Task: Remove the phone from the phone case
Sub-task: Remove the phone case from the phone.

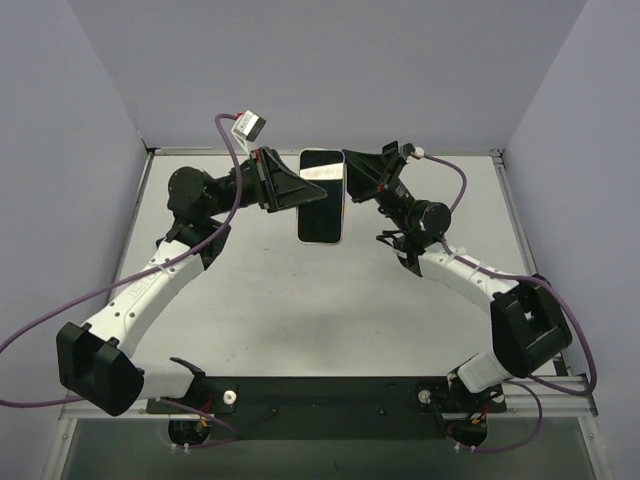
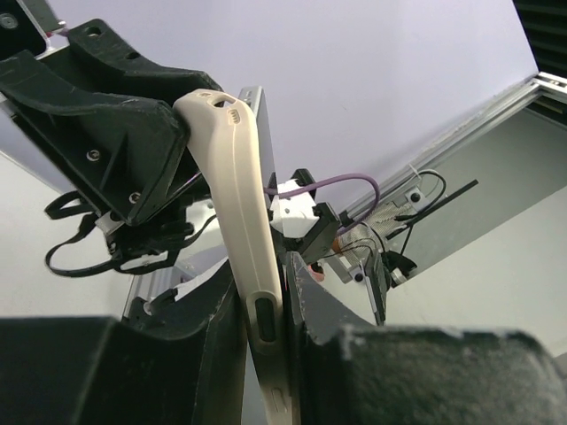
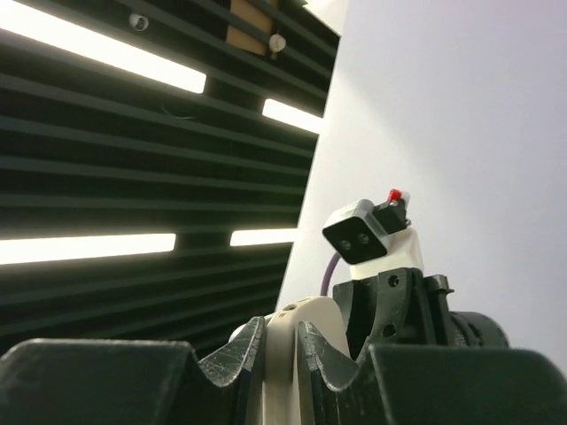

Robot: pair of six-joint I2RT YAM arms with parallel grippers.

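A phone (image 1: 321,196) with a dark screen sits in a cream case and is held in the air over the table's far middle, screen up. My left gripper (image 1: 288,190) is shut on its left edge and my right gripper (image 1: 353,184) on its right edge. In the left wrist view the cream case (image 2: 241,221) stands edge-on between the left gripper's (image 2: 267,297) fingers, and its top corner curves away from the phone's grey edge (image 2: 254,102). In the right wrist view the case (image 3: 283,363) sits between the right gripper's (image 3: 282,341) fingers.
The white table (image 1: 320,310) lies below, with an aluminium frame rail (image 1: 515,215) along its right side and grey walls on three sides. The arm bases stand on the black bar (image 1: 320,395) at the near edge. Purple cables loop beside both arms.
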